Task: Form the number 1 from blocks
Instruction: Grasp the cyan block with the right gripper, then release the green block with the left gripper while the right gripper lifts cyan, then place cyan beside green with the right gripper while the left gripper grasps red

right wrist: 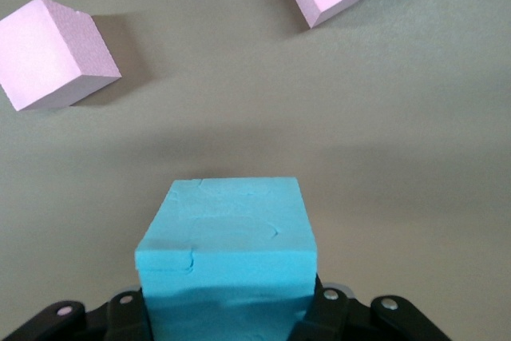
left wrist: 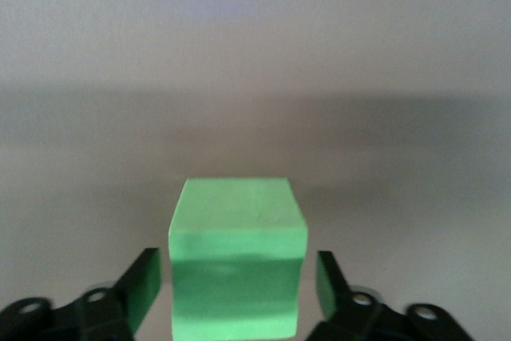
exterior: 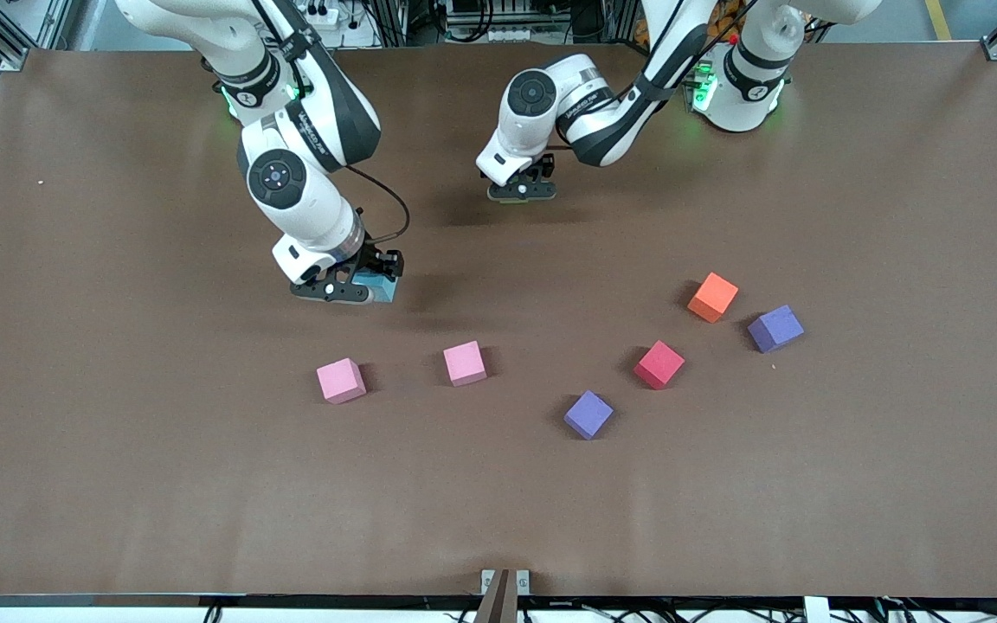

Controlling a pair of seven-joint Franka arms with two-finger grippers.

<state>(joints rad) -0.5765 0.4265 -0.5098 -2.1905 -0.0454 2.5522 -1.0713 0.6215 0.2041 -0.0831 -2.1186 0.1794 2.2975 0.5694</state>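
1. My right hand (exterior: 358, 284) is well above the surface (exterior: 118, 484), its fingers clamped on the light blue block (right wrist: 227, 257), which fills the gap between them.
2. My left hand (exterior: 520, 189) is down near the robots' edge of the surface. Its fingers (left wrist: 142, 287) stand apart on either side of the green block (left wrist: 238, 257) with a gap on each side, so it grips nothing.
3. Two pink blocks lie nearer the front camera than the right hand: one (exterior: 341, 381) toward the right arm's end, the other (exterior: 465, 362) beside it.
4. The red block (exterior: 659, 364) lies between two purple blocks, one (exterior: 588, 414) closest to the camera, the other (exterior: 775, 328) toward the left arm's end.
5. The orange block (exterior: 712, 297) lies just beside that second purple one.
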